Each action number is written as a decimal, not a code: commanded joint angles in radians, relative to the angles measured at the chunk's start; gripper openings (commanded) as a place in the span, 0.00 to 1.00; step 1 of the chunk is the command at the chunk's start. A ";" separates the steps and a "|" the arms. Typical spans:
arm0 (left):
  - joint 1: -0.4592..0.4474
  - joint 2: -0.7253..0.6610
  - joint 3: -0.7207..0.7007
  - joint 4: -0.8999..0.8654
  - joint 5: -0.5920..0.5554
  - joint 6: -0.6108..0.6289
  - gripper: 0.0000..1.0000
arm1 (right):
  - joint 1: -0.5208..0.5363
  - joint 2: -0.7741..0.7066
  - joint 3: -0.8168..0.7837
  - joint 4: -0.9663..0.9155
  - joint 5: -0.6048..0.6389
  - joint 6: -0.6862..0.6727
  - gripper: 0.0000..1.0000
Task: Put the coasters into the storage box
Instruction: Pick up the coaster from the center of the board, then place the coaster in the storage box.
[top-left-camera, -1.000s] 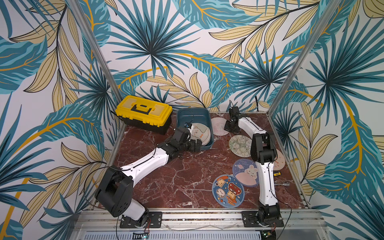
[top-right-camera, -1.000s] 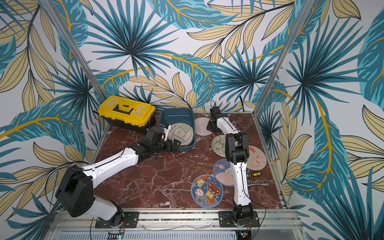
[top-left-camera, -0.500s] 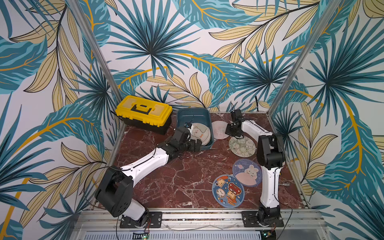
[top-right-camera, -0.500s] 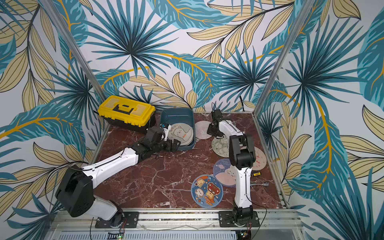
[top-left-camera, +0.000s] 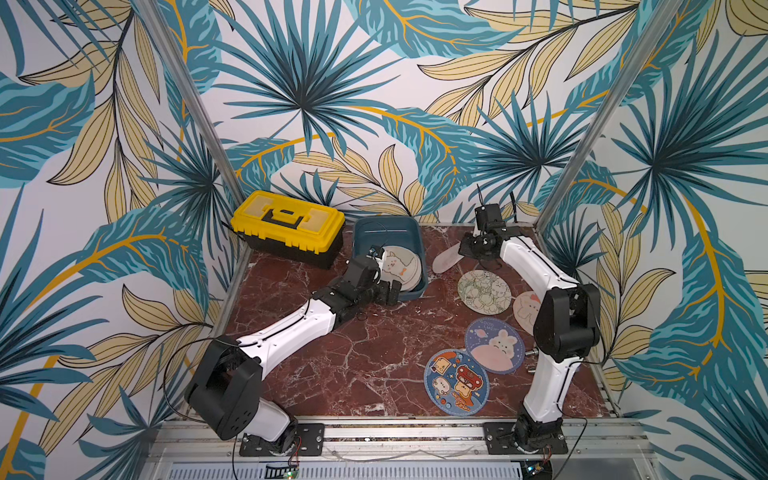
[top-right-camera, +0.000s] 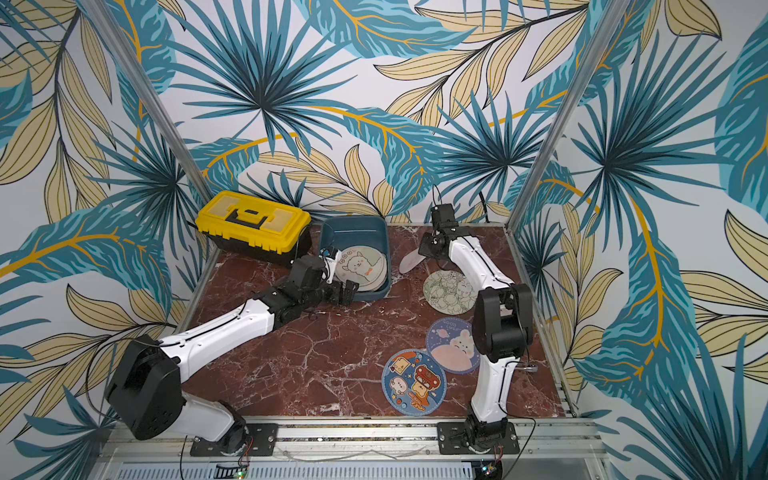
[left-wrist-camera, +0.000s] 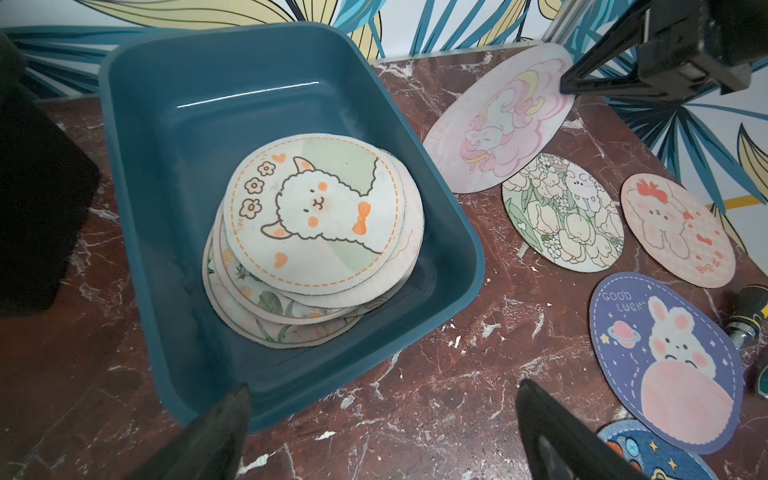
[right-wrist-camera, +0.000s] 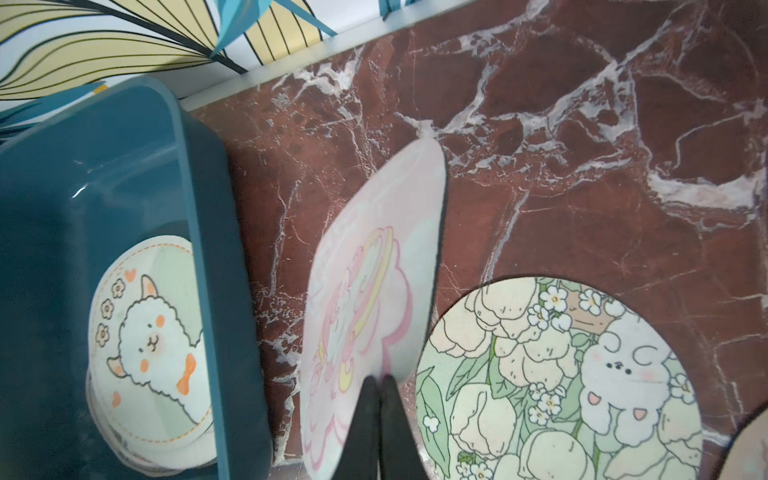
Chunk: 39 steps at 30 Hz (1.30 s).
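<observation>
The teal storage box stands at the back of the table and holds a stack of coasters with an alpaca print on top. My right gripper is shut on the edge of a pink unicorn coaster. That coaster is tilted up off the table just right of the box. My left gripper is open and empty at the box's near corner. Flat on the table lie a floral coaster, a pink bunny coaster, a blue bunny coaster and a blue cartoon coaster.
A yellow-lidded black toolbox stands left of the box against the back wall. A small screwdriver lies near the right wall, behind my right arm. Patterned walls close the table on three sides.
The right gripper has raised the pink unicorn coaster from lying flat to tilted on its edge, and the right arm's elbow has swung to the right. The left arm has not moved.
</observation>
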 joint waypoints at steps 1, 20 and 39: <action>-0.003 -0.039 -0.036 0.035 -0.015 0.006 1.00 | 0.023 -0.046 0.001 -0.041 0.021 -0.032 0.00; -0.003 -0.151 -0.135 0.080 -0.057 -0.001 1.00 | 0.223 -0.071 0.238 -0.091 0.042 -0.087 0.00; 0.000 -0.331 -0.264 0.147 -0.084 0.010 1.00 | 0.380 0.276 0.584 -0.102 -0.196 -0.109 0.00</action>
